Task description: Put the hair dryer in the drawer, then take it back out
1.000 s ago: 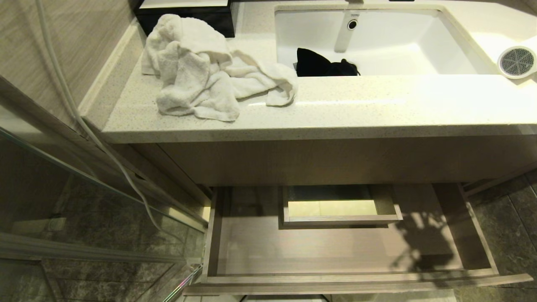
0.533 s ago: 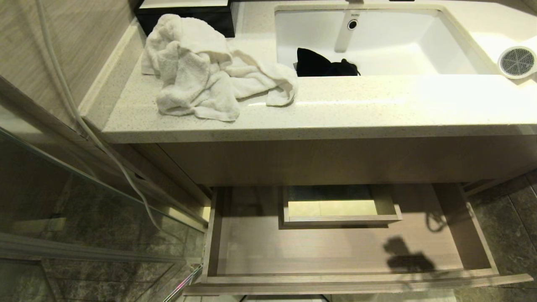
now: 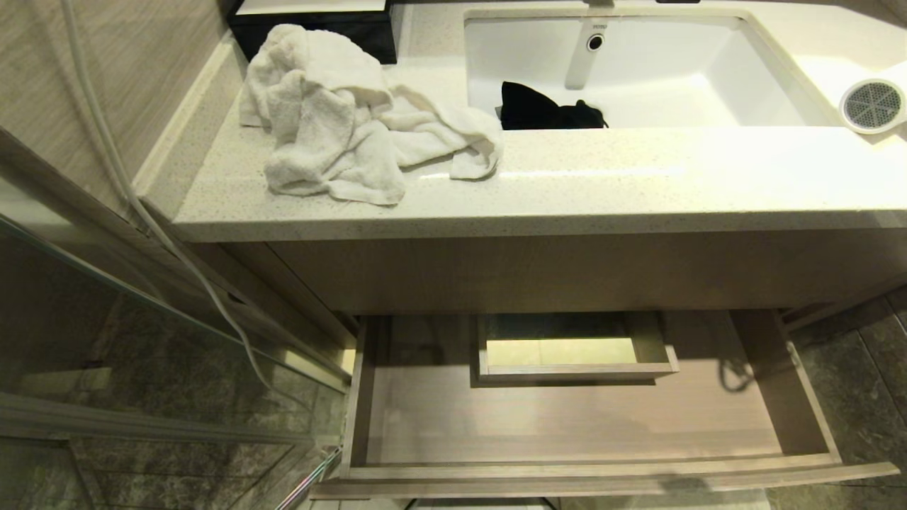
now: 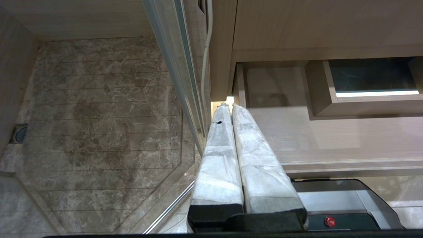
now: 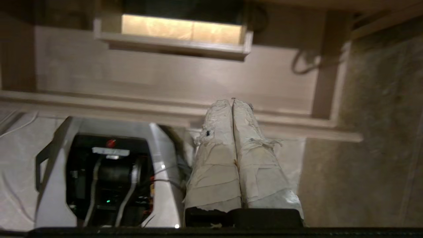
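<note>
A pale speckled counter [image 3: 581, 191] with a white sink [image 3: 751, 78] set into it, seen from above. The hair dryer [image 3: 873, 105] lies at the counter's far right edge, beside the sink, its round mesh grille facing the camera; only that end shows. A crumpled white towel [image 3: 340, 120] sits near the counter's left edge, and a black cloth [image 3: 538, 108] lies in the sink. Small lettering on the sink's back wall is too small to read.

Below the counter the drawer [image 3: 567, 425] stands pulled out, with a boxed cut-out [image 3: 574, 350] at its back. Neither arm appears in this head view.

Only the wrist views show the grippers. The left gripper [image 4: 228, 106], its white-wrapped fingers pressed together and holding nothing, hangs by the drawer's left front corner, beside a glass shower panel [image 4: 178, 72]. The right gripper [image 5: 232, 101], likewise closed and empty-handed, hangs before the drawer's front edge, to the right of the robot's base [image 5: 99, 172].
</note>
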`<state>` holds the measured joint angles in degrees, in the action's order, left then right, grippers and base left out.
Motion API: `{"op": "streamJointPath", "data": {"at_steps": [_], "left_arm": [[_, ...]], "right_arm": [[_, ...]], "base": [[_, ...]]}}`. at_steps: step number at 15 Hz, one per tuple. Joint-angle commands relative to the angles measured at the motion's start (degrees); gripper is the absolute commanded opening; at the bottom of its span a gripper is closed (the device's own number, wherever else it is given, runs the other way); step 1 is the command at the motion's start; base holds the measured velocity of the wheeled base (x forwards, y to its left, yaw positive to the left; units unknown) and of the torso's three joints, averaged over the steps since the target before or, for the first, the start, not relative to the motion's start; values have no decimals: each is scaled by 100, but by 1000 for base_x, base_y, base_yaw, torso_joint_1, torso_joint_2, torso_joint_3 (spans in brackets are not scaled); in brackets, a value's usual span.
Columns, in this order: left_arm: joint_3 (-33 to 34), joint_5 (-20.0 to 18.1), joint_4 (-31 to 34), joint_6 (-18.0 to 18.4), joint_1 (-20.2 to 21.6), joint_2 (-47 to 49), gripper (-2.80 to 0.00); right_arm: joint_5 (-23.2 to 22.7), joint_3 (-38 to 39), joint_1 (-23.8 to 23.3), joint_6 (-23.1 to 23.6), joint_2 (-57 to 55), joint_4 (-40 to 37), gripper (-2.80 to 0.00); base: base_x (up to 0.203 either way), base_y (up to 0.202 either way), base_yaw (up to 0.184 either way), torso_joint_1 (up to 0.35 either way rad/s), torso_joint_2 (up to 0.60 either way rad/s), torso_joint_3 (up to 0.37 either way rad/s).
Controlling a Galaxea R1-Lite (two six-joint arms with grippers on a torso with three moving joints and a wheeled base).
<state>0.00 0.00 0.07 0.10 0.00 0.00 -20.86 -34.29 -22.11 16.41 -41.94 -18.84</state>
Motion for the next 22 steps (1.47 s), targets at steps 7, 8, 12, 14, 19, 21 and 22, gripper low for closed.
{"op": "streamJointPath", "data": {"at_steps": [7,8,12,14,19,21,22], "left_arm": [[0,0,1,-1,0,-4,-280],[0,0,1,-1,0,-6,-280],[5,0,1,-1,0,-2,-280],[6,0,1,-1,0,-1,-280],[0,0,1,-1,0,0,-280],[0,0,1,-1,0,0,-280],[0,0,1,-2,0,-7,-280]], "right_arm": [[1419,2949,1752,-1237,2622,1299,-280],[1529,3140,1761,-1419,2621,1670,-280],[2153,3437,1763,-1604,2623,2246,-280],[2148,3438,1771,-1505,2629,2318,-280],[2121,3435,2141,-1412,3431,2238,-280],[2120,3437,2172,-1523,4077,2229,-280],[2121,3437,2190,-1650,4201,2125,-280]], "base": [[0,0,0,0,0,0],[0,0,0,0,0,0],[0,0,0,0,0,0],[0,0,0,0,0,0],[0,0,0,0,0,0],[0,0,0,0,0,0],[0,0,0,0,0,0]]}}
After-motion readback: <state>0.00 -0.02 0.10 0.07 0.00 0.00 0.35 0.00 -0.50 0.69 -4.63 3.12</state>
